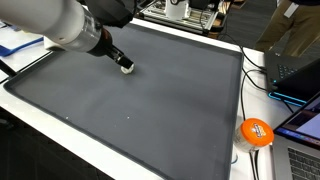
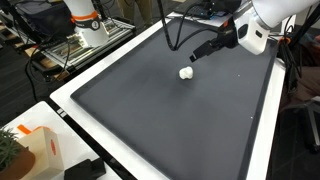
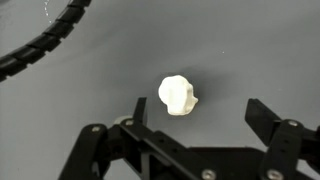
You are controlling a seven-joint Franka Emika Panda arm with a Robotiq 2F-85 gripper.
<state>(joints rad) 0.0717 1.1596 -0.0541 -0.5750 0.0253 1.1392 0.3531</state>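
You are looking at a dark grey mat (image 1: 150,110) that covers nearly all of a white table (image 2: 62,98), leaving only a pale rim along the edges. On that rim, just beside one edge of the mat, an orange-lidded tub stands among cables, with an open laptop (image 1: 297,68) near it. In an exterior view a wire rack (image 2: 55,50) stands beyond the table's far edge. Off its nearest corner sit a cardboard box (image 2: 38,150) and a green plant (image 2: 7,150). The light falls evenly.

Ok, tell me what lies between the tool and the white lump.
Nothing. In an exterior view, only bare grey mat shows between the open tool and the lump.
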